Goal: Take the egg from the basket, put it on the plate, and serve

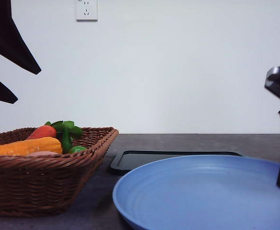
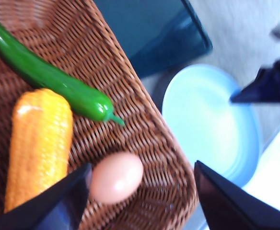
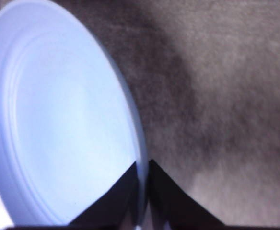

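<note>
A: Where's the egg?

B: In the basket, near corner, lying on the weave next to the corn cob. Green pepper lies just past both. Carrot and some leafy greens sit farther back.

A: Left hand?

B: Spread wide, hovering over the basket. One finger is right beside the egg, maybe touching; the other is out past the basket rim. Nothing held.

A: Right hand?

B: Pressed onto the plate rim, one finger either side of the edge, pinching it at the plate's right side.

A: Plate position?

B: On the dark surface, right of the basket, near edge of the scene. Bare inside. Black tray lies just behind it, btw basket and plate, partly hidden by the plate's far rim.

A: Basket vs plate?

B: Close, basket corner nearly at the plate's left rim. Can't tell if they touch.
</note>
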{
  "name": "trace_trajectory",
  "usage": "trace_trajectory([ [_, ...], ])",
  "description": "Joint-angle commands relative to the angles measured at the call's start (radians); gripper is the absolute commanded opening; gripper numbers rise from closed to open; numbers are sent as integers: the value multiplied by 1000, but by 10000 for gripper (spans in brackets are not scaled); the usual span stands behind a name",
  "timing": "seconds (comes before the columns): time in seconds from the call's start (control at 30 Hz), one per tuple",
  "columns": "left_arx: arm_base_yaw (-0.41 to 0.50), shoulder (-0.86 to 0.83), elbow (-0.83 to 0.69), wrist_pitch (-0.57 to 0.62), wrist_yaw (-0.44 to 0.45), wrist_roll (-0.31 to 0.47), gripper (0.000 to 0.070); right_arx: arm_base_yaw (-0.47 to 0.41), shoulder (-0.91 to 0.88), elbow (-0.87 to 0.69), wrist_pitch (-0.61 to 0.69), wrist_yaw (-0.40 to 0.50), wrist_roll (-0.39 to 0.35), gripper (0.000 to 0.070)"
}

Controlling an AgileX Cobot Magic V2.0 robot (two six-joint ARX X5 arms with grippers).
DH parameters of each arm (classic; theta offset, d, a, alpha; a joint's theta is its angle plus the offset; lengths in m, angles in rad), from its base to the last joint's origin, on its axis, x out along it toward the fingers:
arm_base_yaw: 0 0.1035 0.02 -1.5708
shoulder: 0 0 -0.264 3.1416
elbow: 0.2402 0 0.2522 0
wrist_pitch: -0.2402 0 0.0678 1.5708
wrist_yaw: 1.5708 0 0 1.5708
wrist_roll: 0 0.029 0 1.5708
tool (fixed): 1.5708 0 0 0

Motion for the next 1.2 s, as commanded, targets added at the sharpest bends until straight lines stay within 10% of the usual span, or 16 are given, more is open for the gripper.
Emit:
trace_trajectory([
  [0.0, -33, 23, 35, -15, -38, 85, 447, -6, -27, 3, -16, -4, -3, 0],
  [0.53, -381, 334, 240, -139, -463, 324, 446, -116, -360, 5, -111, -4, 3, 0],
  [1.17, -385, 564, 268, -156, -474, 389, 443, -139, -418, 5, -126, -5, -5, 0],
])
